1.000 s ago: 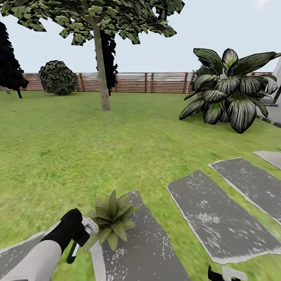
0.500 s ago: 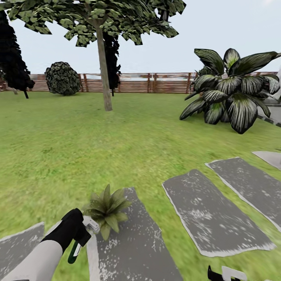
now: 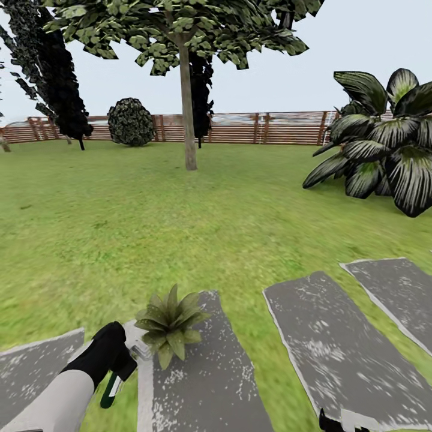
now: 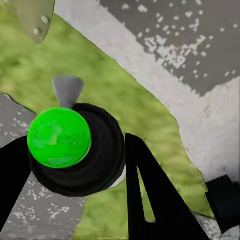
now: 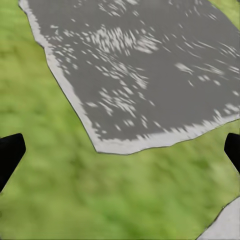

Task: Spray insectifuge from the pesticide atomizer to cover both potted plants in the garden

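Green lawn point(image 3: 180, 216) stretches back to a brown slatted fence point(image 3: 240, 128), with a slim-trunked tree point(image 3: 188, 114), a rounded dark bush point(image 3: 131, 122) and a big striped-leaf plant point(image 3: 384, 150) at the far right. Grey stepping stones point(image 3: 336, 354) lie in the grass nearer the robot.

One potted plant point(image 3: 171, 324), a low rosette of pointed green leaves, sits at the far left corner of the stepping stone point(image 3: 204, 384) in front of the left arm. The left end effector point(image 3: 123, 360) is closed around the pesticide atomizer point(image 3: 117, 378), whose pale trigger head is just beside the rosette's near leaves while its dark green body hangs down and toward the robot. In the left wrist view the bottle point(image 4: 75, 147) appears end-on, with a bright green round end and a dark body between the black fingers point(image 4: 150, 195), above grass and stone.

The right end effector point(image 5: 120, 150) stands wide open with nothing in it, its two dark fingertips point(image 5: 10, 152) at opposite edges of the right wrist view, over grass and a grey stone point(image 5: 145, 70). In the head view only a sliver of it point(image 3: 342, 423) shows at the bottom edge.
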Controlling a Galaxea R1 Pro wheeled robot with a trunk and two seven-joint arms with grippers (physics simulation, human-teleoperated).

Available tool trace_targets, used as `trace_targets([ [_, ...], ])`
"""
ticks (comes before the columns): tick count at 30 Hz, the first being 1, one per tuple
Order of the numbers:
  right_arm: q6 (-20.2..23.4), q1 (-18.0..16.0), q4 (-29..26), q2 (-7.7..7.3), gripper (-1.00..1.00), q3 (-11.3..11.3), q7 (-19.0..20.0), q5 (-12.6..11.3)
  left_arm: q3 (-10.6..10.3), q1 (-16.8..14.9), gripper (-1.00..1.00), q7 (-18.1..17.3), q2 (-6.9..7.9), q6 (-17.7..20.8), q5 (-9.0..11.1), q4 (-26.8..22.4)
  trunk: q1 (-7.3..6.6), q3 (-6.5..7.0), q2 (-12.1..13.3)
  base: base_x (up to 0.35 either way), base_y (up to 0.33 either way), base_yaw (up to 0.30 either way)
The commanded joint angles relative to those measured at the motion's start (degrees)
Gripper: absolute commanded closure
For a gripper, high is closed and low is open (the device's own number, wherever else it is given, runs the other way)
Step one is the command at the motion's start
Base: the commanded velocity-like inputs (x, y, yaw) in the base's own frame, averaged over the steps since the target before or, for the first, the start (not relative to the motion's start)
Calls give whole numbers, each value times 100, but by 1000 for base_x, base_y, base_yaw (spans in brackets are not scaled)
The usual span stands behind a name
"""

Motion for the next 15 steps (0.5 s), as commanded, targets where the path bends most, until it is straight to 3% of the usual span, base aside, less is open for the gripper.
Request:
trace_targets([
  [1, -18, -3, 4, 0, -100, -22, -4, 14, 42, 23, 100, -57, 96, 22, -3, 4, 1, -6, -2, 228, -210, 279],
  [3, -18, -3, 4, 0, -100, -22, -4, 14, 64, 169, 100, -63, 352, 16, 28, 19, 1, -6, -2, 203, -225, 274],
  [6, -18, -3, 4, 0, -100, -22, -4, 14, 68, 333, 100, -58, 429, 7, 37, 23, 1, -6, -2, 179, -234, 136],
  [15, -18, -3, 5, -18, -100, -24, -4, 14, 89, 396, 100, -48, 202, 21, 42, -88, 1, -6, -2, 47, -264, 7],
])
